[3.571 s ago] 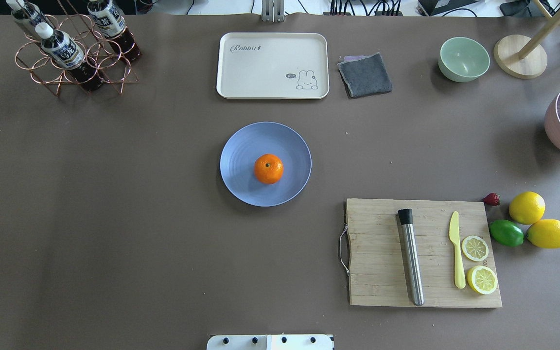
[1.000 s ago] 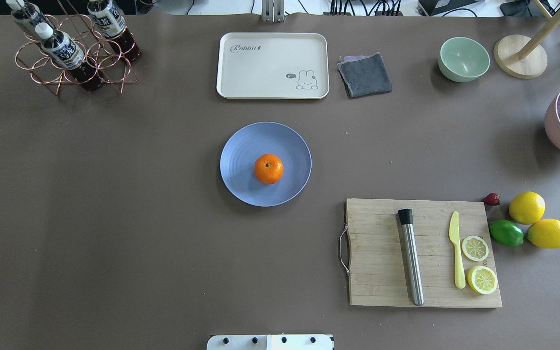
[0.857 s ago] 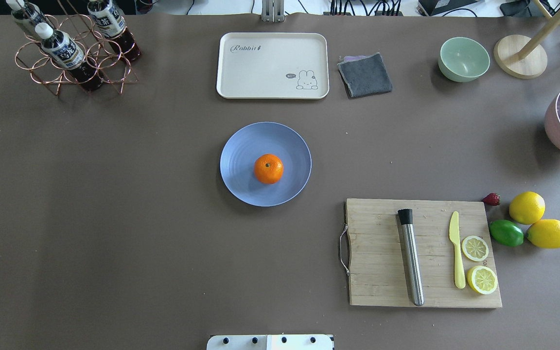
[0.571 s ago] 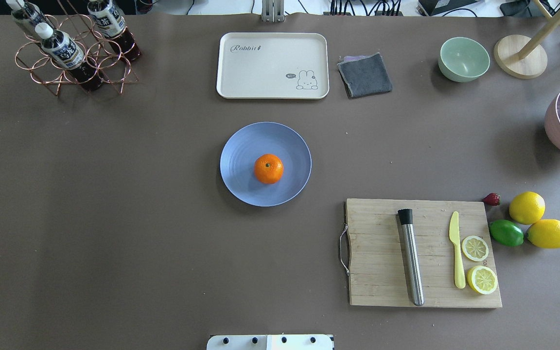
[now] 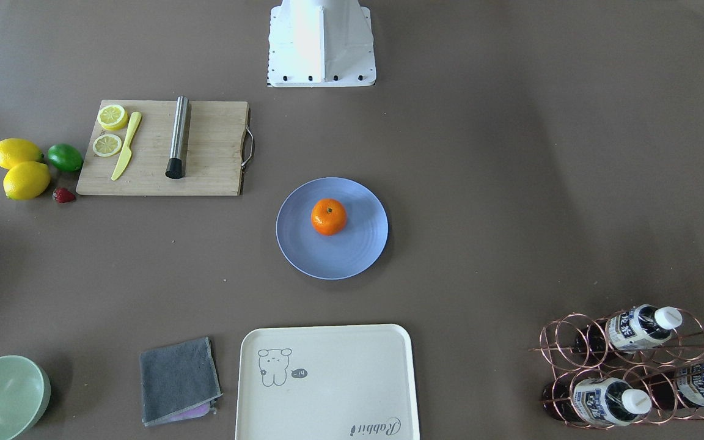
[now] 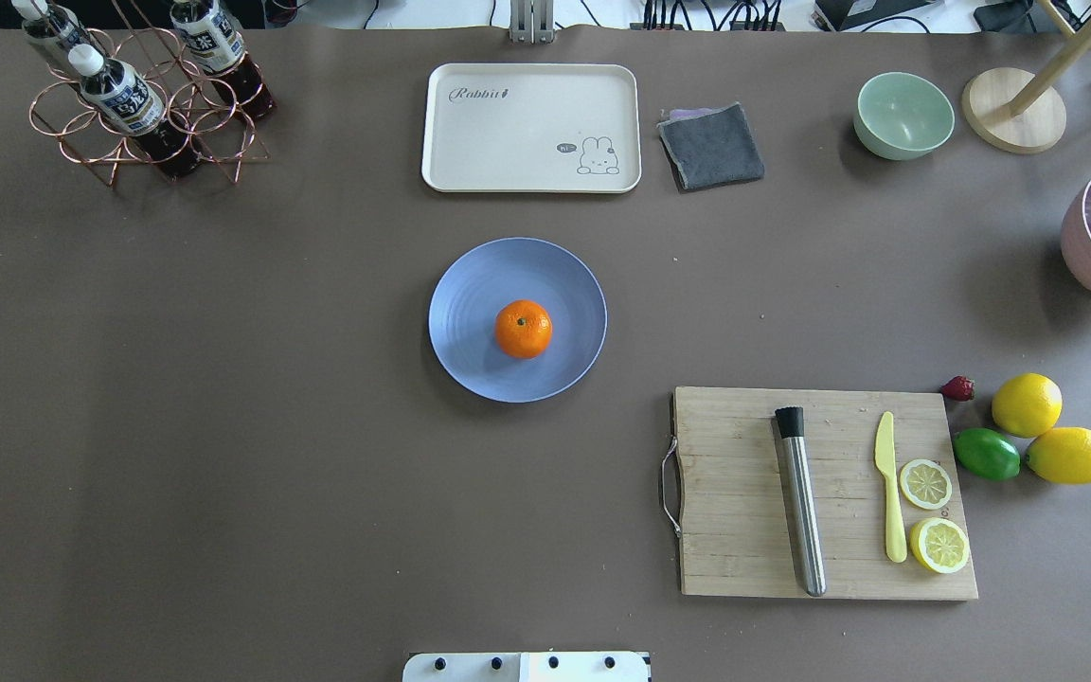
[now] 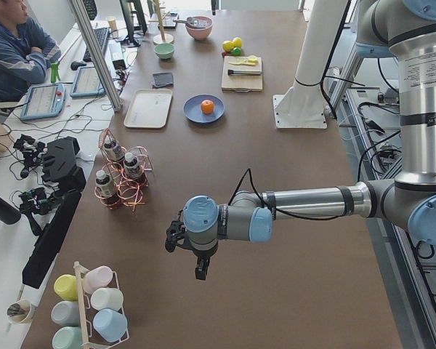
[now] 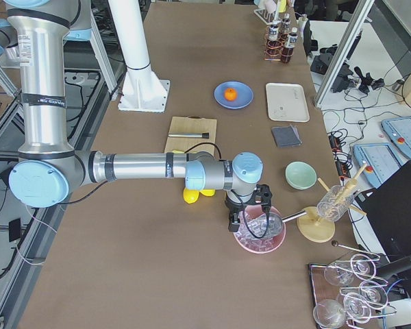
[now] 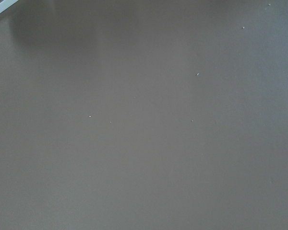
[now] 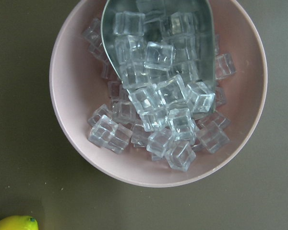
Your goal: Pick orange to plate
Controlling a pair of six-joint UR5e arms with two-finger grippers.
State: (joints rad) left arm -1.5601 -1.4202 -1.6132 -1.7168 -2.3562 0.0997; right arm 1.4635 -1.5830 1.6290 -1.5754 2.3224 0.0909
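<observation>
The orange (image 6: 523,329) rests near the middle of the light-blue plate (image 6: 474,284) at the table's centre, also seen from the front as orange (image 5: 329,217) on plate (image 5: 352,256). No gripper is near it. The left gripper (image 7: 200,267) hangs over bare table far off at the left end; I cannot tell whether it is open or shut. The right gripper (image 8: 250,216) hovers over a pink bowl of ice cubes (image 10: 158,96) at the right end, state likewise unclear. Neither wrist view shows fingers.
A cream tray (image 6: 531,128), grey cloth (image 6: 711,145) and green bowl (image 6: 903,115) line the far side. A cutting board (image 6: 744,493) holds a muddler, knife and lemon slices; lemons (image 6: 1027,404) and a lime (image 6: 986,454) lie beside it. A bottle rack (image 6: 143,95) stands far left.
</observation>
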